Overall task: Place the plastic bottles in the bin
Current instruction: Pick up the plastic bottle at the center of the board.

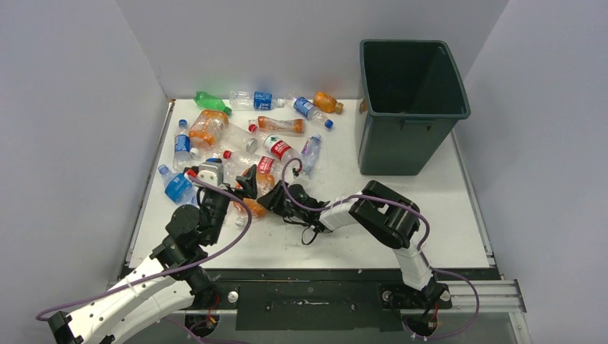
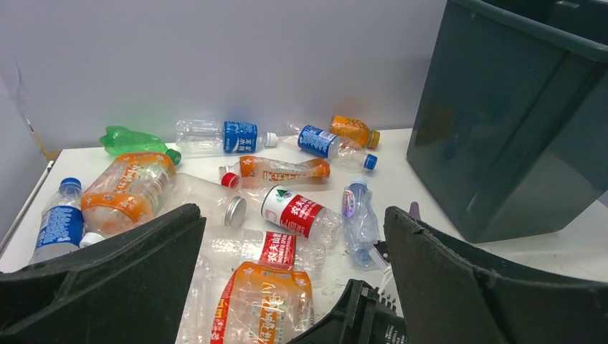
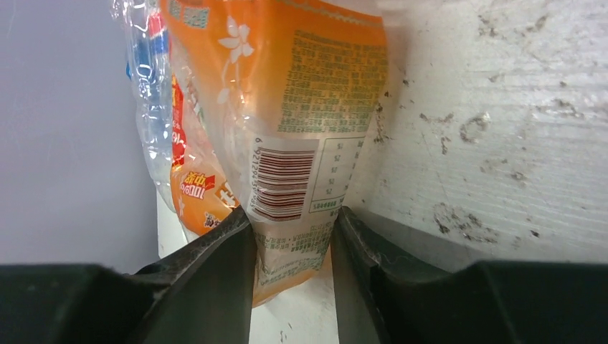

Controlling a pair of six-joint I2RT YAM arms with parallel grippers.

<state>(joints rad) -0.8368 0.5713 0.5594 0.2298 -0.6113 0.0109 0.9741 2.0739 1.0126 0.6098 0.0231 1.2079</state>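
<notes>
Pinching an orange-label bottle [image 3: 287, 129] just below its barcode with the right gripper [image 3: 290, 229], fingers set narrow and pressed to either side of the crumpled plastic, low on the table [image 1: 340, 165] at the near edge of the heap. Hovering high above the table with the left gripper [image 2: 292, 215] spread wide, holding nothing. With the other bottles [image 1: 276, 147] strewn across the table's left half, and the bin [image 1: 401, 147] upright at far right, well apart from the grip.
</notes>
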